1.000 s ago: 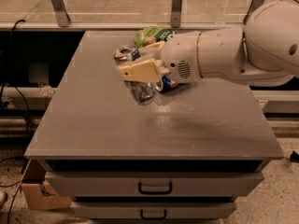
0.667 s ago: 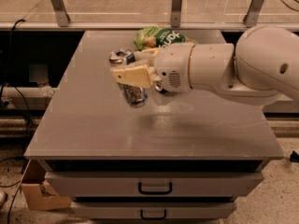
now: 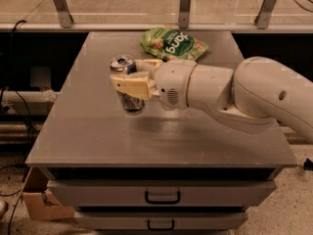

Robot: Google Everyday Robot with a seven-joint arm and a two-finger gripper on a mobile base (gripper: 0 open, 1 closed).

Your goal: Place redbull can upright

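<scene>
The redbull can (image 3: pixel 125 67) is a slim silver can with a silver top. It is held nearly upright over the middle left of the grey table (image 3: pixel 88 136), its base still in the air above the tabletop. My gripper (image 3: pixel 128 80) reaches in from the right on a thick white arm. Its tan fingers (image 3: pixel 129 87) are closed around the can's middle, one in front and one behind. The can's body is mostly hidden by the front finger.
A green snack bag (image 3: pixel 172 44) lies at the back of the table, just behind the gripper. A metal rail with posts (image 3: pixel 185 6) runs behind the table. Drawers (image 3: pixel 161 196) sit under the tabletop. A cardboard box (image 3: pixel 41 199) stands on the floor at the left.
The gripper with the can has moved left and slightly down toward the tabletop. The can has turned from tilted to nearly upright.
</scene>
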